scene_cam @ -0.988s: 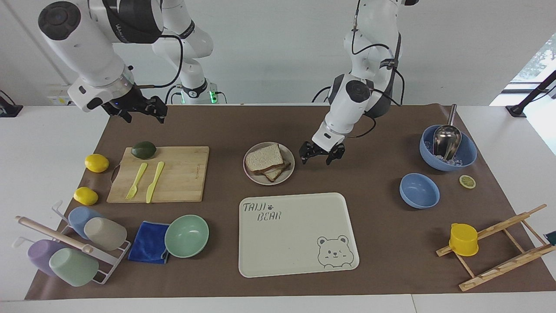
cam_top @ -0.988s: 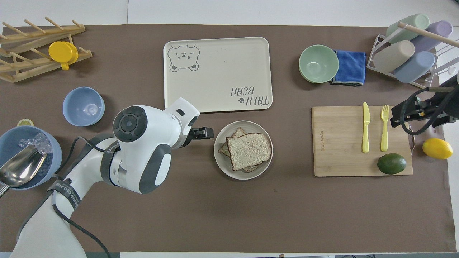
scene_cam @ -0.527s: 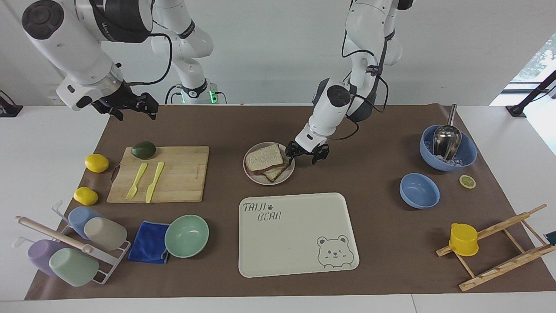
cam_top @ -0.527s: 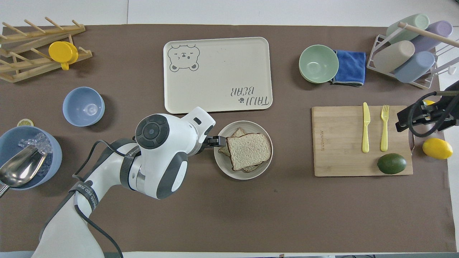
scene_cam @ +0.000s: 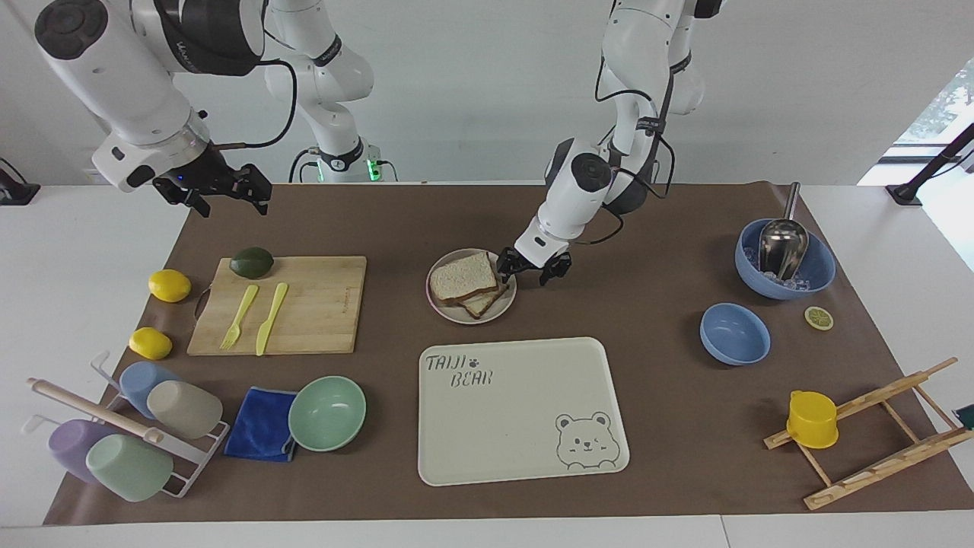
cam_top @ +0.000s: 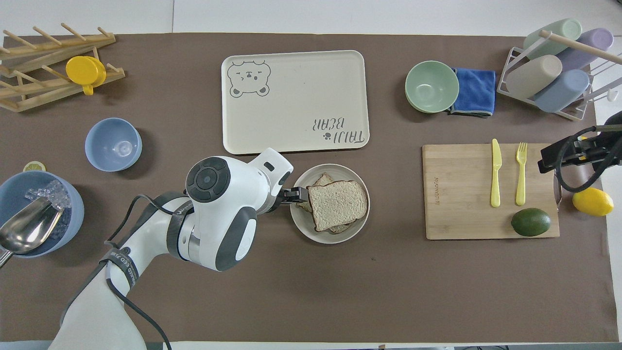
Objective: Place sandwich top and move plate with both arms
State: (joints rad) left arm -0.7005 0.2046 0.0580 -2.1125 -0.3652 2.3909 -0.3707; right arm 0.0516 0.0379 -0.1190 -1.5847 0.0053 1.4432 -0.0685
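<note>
The sandwich top, a pale speckled slice with a brown crust, lies on another slice on the round beige plate in the middle of the brown mat. My left gripper is low at the plate's rim on the left arm's side. It is open, with one finger over the rim and the other outside it. My right gripper hangs open and holds nothing, raised over the mat's edge near the cutting board.
The cream bear tray lies just farther from the robots than the plate. A wooden cutting board carries a yellow knife, a fork and an avocado. Two blue bowls sit toward the left arm's end.
My left gripper has come down and across to the plate's rim, with its fingers drawn in slightly. My right gripper has drifted slightly sideways at the same height, still near the cutting board.
</note>
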